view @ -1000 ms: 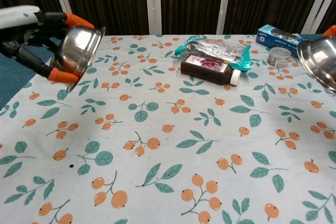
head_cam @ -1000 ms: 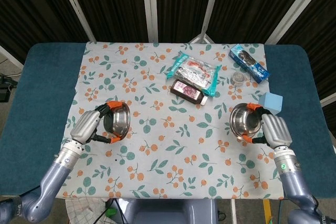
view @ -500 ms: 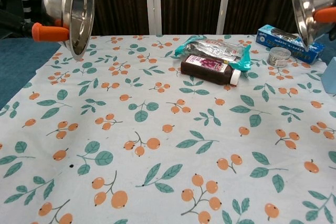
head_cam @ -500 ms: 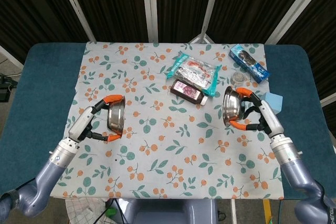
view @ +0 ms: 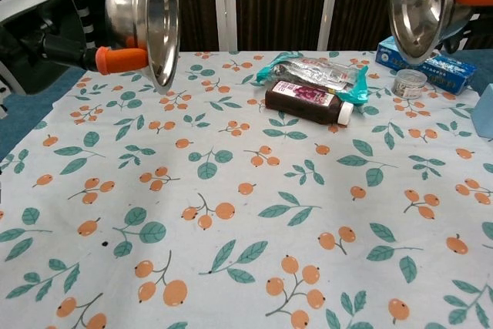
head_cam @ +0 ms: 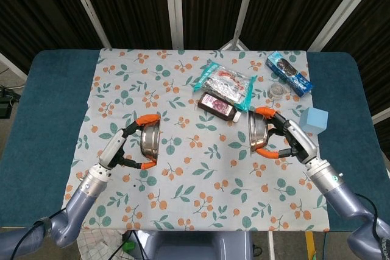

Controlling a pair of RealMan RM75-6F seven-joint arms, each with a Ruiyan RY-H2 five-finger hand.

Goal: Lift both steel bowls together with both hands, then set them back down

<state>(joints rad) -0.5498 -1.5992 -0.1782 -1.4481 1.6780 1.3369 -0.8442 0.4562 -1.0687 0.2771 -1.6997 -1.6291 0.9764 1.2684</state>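
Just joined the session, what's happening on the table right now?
Both hands have a steel bowl up off the table. The left hand holds the left bowl and the right hand holds the right bowl, each tipped on edge with the open sides facing each other. Neither is set back down yet. A dark bottle, snack packet and blue box lie on the floral cloth behind.

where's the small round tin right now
The small round tin sits at the table's far right in the head view, on the floral cloth, just left of the blue box and beyond the right hand.
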